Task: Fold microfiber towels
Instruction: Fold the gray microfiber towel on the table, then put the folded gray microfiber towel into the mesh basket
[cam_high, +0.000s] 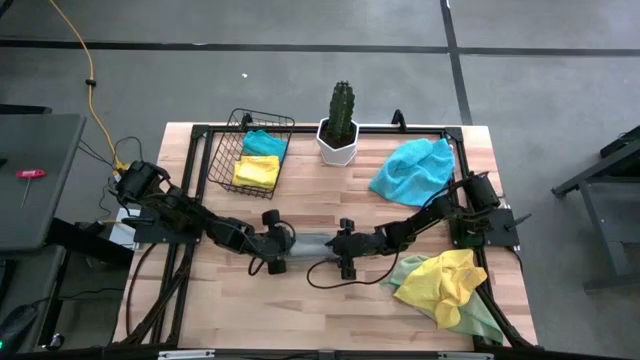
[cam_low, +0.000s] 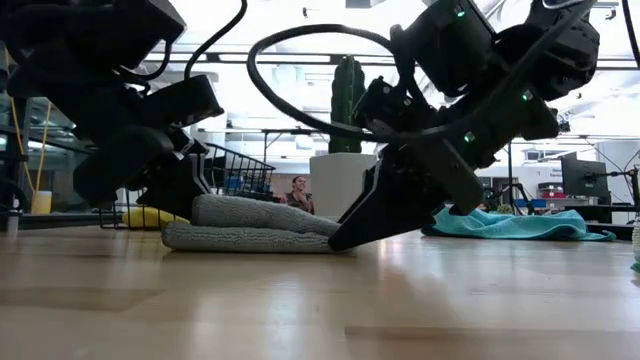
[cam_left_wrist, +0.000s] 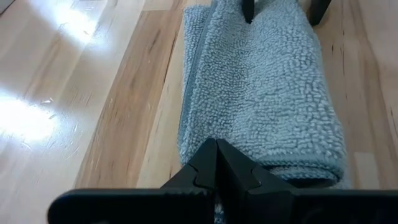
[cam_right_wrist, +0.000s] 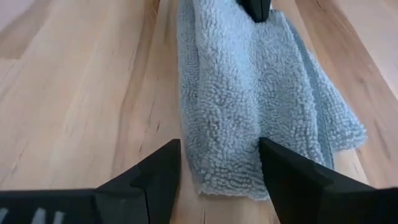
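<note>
A grey microfiber towel (cam_high: 312, 243) lies folded into a long narrow strip on the middle of the table, several layers thick in the low view (cam_low: 250, 225). My left gripper (cam_left_wrist: 216, 163) is shut at the strip's left end (cam_low: 185, 205). My right gripper (cam_right_wrist: 221, 168) is open at the strip's right end (cam_low: 345, 235). Its fingers are down near the tabletop, with the end of the towel between them. My left gripper has its shut fingertips on the top of the grey towel's left end (cam_left_wrist: 249, 155). It slants down from the table's left and points along the strip. Whether a layer is caught between the fingers I cannot tell. The towel lies flat on the table. My right gripper stands astride the towel's right end (cam_right_wrist: 230, 186); whether its fingers touch the cloth I cannot tell.
A wire basket (cam_high: 232, 128) at the back left holds a folded yellow and a turquoise towel. A potted cactus (cam_high: 340, 125) stands at the back middle. A loose turquoise towel (cam_high: 412, 168) lies back right. A yellow one (cam_high: 440, 280) lies on a pale green one (cam_high: 480, 315) at the front right.
</note>
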